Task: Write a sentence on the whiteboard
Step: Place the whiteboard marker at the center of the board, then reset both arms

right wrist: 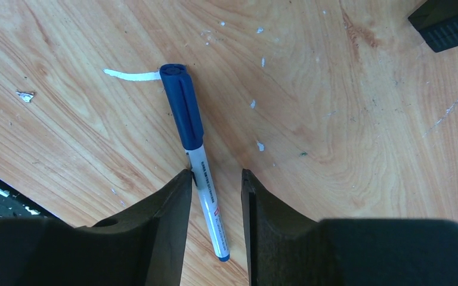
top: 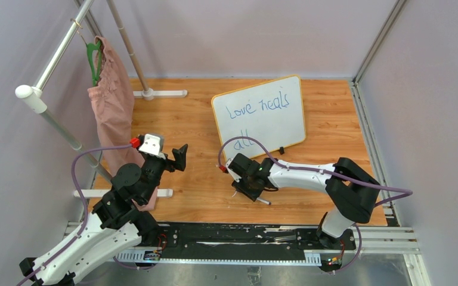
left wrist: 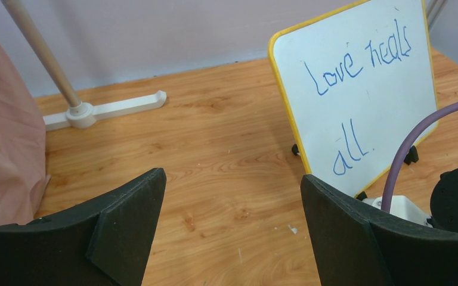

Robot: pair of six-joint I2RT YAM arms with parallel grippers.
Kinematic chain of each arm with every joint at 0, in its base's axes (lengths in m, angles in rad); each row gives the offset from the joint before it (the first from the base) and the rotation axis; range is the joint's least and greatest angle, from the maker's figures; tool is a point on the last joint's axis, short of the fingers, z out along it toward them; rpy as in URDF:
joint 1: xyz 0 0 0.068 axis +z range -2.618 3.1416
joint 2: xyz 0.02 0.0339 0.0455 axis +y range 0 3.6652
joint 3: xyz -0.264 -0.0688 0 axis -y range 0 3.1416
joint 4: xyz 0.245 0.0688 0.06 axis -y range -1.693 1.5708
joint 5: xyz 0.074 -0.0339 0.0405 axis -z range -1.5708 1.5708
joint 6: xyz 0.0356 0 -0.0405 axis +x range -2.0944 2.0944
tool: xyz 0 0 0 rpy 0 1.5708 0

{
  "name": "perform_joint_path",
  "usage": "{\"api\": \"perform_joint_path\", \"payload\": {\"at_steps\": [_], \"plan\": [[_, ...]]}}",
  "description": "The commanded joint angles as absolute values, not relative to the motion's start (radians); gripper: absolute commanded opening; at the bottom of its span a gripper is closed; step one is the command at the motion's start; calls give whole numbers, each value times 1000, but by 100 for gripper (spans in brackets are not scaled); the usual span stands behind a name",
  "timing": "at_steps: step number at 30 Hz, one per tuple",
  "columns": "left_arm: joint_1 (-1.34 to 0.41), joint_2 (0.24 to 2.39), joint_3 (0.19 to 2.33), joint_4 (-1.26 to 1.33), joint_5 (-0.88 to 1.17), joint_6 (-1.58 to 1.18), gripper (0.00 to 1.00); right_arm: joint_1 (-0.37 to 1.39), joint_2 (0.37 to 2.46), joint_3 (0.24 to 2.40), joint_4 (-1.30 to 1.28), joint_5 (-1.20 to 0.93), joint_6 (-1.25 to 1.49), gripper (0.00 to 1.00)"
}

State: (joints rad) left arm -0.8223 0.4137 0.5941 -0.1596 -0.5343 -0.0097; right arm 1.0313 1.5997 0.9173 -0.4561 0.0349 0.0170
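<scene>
Wood-grain table (top: 203, 119) carried the whiteboard (top: 280, 128), standing well ahead of the right pincer (top: 253, 192), with the blue sentence (top: 256, 108) "Love heals all" on it. In the left wrist view, the left pincer (left wrist: 232, 179) gaped wide and empty, the whiteboard ahead to its right. In the right wrist view, a blue-capped marker (right wrist: 182, 107) lay on the table between the right pincer's narrowly parted jaws, unclamped.

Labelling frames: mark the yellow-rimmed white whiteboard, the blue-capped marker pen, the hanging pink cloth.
Yellow-rimmed white whiteboard (top: 283, 126), top view, bare panel.
Blue-capped marker pen (right wrist: 183, 107), right wrist view, cap.
Hanging pink cloth (top: 112, 107), top view, middle.
</scene>
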Motion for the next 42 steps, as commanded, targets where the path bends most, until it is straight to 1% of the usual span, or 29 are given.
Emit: {"api": "perform_joint_path", "payload": {"at_steps": [1,12,17,20,22,25,27,30,33,35,38,40,42], "plan": [[-828,420,588,-130,-528,-2,89,1019,1585,893,-446,42,41,41],[-829,423,590,-132,-529,-2,89,1017,1476,933,-492,63,56,52],[-828,425,590,-133,-529,-2,90,1017,1366,963,-513,118,74,54],[-828,436,594,-137,-528,-1,93,1017,1253,947,-462,234,99,51],[-828,450,602,-145,-540,-11,100,1019,1179,907,-384,341,141,52],[-828,474,606,-150,-551,-24,100,1019,1083,848,-267,554,233,52],[-828,495,611,-149,-553,-44,100,1017,1034,812,-202,654,276,54],[-828,546,637,-163,-612,-166,100,1015,980,782,-134,727,295,59],[-829,642,721,-265,-629,-378,100,1017,942,818,-177,793,338,65],[-828,701,778,-366,-669,-551,100,1017,897,818,-163,799,342,72],[-829,735,814,-465,-667,-723,100,1011,810,785,-76,750,238,80],[-828,725,807,-514,-707,-852,100,996,793,799,-76,737,212,82],[-829,715,818,-513,-694,-834,100,970,809,847,-133,761,212,83]]}}
